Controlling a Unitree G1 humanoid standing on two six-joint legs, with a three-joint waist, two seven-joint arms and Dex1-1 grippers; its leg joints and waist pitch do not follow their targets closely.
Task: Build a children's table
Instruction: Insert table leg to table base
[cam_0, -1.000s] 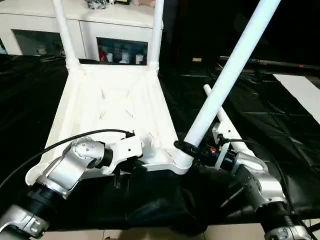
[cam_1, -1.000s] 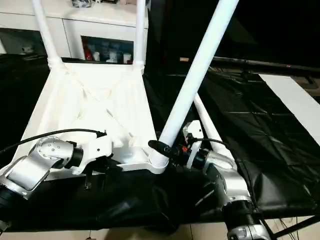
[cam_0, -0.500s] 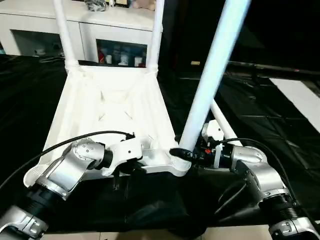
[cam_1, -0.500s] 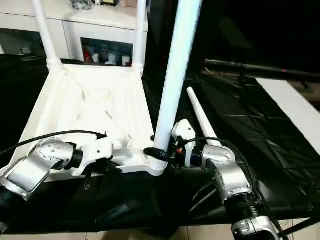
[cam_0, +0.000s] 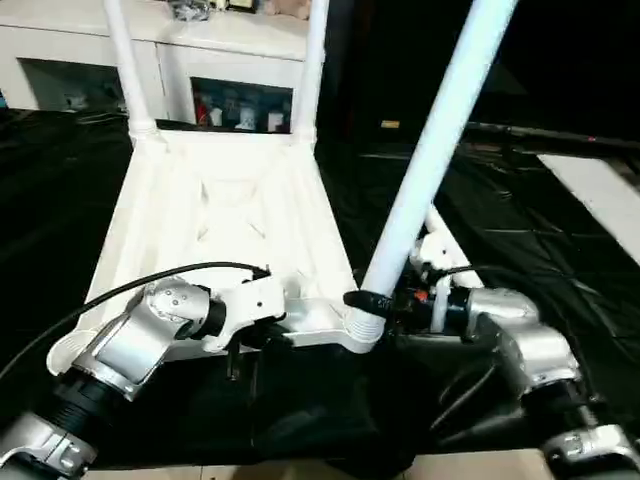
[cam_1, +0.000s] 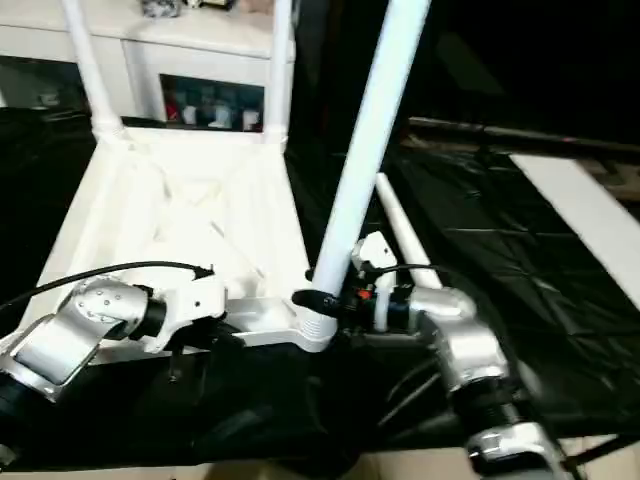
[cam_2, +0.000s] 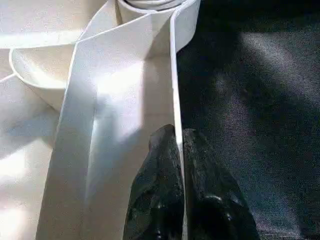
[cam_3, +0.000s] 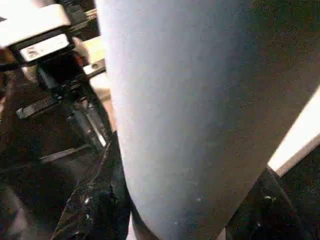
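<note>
Seating the 3rd leg is our step in hand, and doing it well starts with the biggest piece, the tabletop (cam_0: 225, 215). It lies ribbed side up on the black-draped counter (cam_0: 520, 240), stretching away from both claws, with 2 legs (cam_0: 122, 60) already standing in the far corner sockets, well beyond our reach.

We should keep it from sliding. Our left claw (cam_2: 179, 150) is pressed together on the thin near rim of the tabletop, one finger either side of it, and that pinch ought to hold firm while the other arm works.

Next in size is the leg in hand (cam_0: 430, 160), which rises from the socket just beside the right claw and leans away to the right. Our right claw (cam_0: 375, 303) is clamped around its base, directly above the near right socket (cam_0: 362, 325). We judge the leg is not yet upright, so we should bring its top over the socket before pressing down along its axis; forcing it tilted could jam it or lift the corner.

A 4th leg (cam_1: 395, 225) lies on the counter just behind the right claw, waiting.
</note>
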